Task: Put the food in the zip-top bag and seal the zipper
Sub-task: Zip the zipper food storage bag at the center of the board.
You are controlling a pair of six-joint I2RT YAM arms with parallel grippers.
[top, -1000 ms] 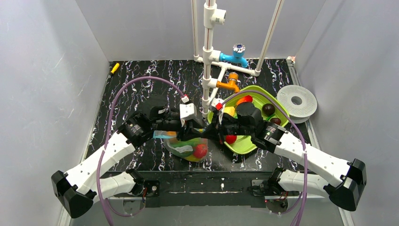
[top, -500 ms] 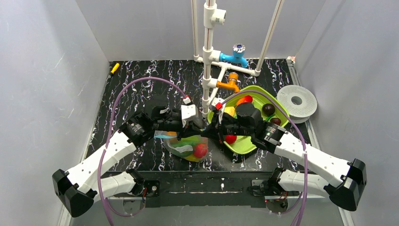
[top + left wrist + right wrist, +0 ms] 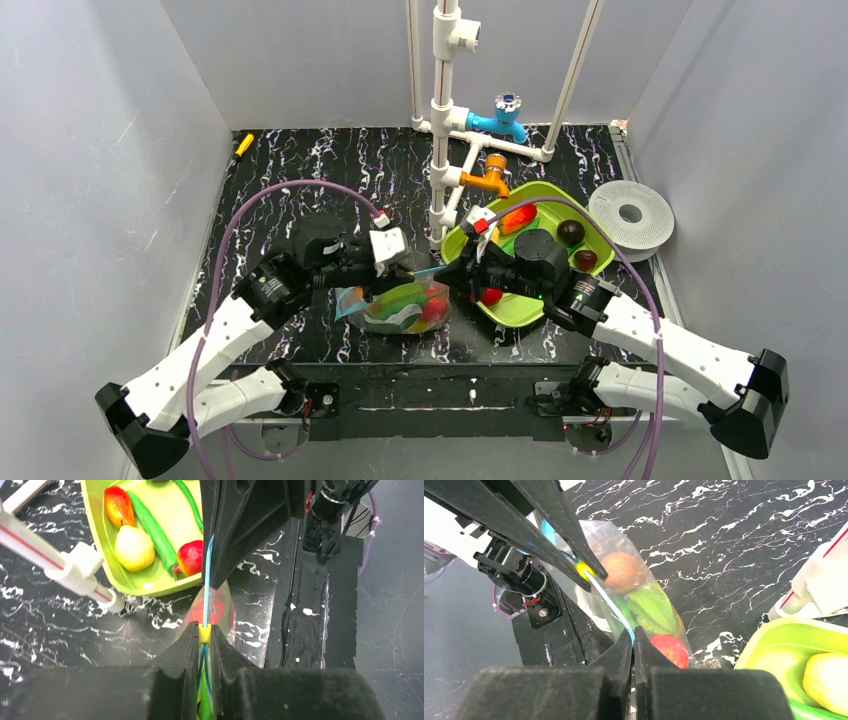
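Observation:
The zip-top bag hangs between my two grippers, just left of the tray. Its light-blue zipper runs taut from one to the other. My left gripper is shut on the zipper at its yellow slider. My right gripper is shut on the zipper's other end. Inside the bag are red food, green food and a brown piece. In the lime-green tray lie a yellow fruit, a red one, a green bean and two brown fruits.
A white pipe frame with a blue tap and an orange tap stands behind the bag. A white round disc lies at the right edge, a small yellow item at the back left. Grey walls enclose the table.
My left gripper's jaws have closed on the zipper. The two grippers have drawn slightly apart, left one leftward, right one rightward, and the bag now hangs stretched between them.

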